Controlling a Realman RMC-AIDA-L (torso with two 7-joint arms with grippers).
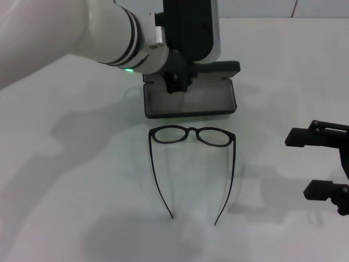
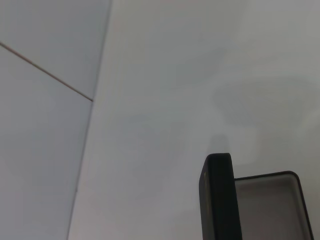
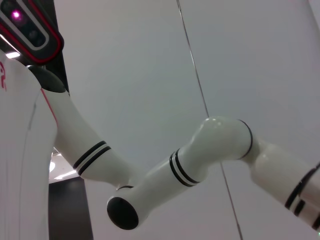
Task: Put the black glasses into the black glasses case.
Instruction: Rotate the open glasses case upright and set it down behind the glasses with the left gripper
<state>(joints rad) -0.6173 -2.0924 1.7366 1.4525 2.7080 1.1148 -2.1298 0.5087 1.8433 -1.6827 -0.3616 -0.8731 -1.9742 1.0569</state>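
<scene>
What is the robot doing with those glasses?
The left claw is at the open black rectangular glasses case, at its raised lid. The thin black-framed glasses lie unfolded on the white table just in front of the case, not inside yet. The right claw waits open at the table's right side.

Glasses case (image 1: 189, 101): open on table (image 1: 82, 180), directly beneath left gripper (image 1: 177, 82). Glasses (image 1: 192, 136): just in front of case, temples unfolded toward robot. Right gripper (image 1: 319, 164): well right of glasses.
</scene>
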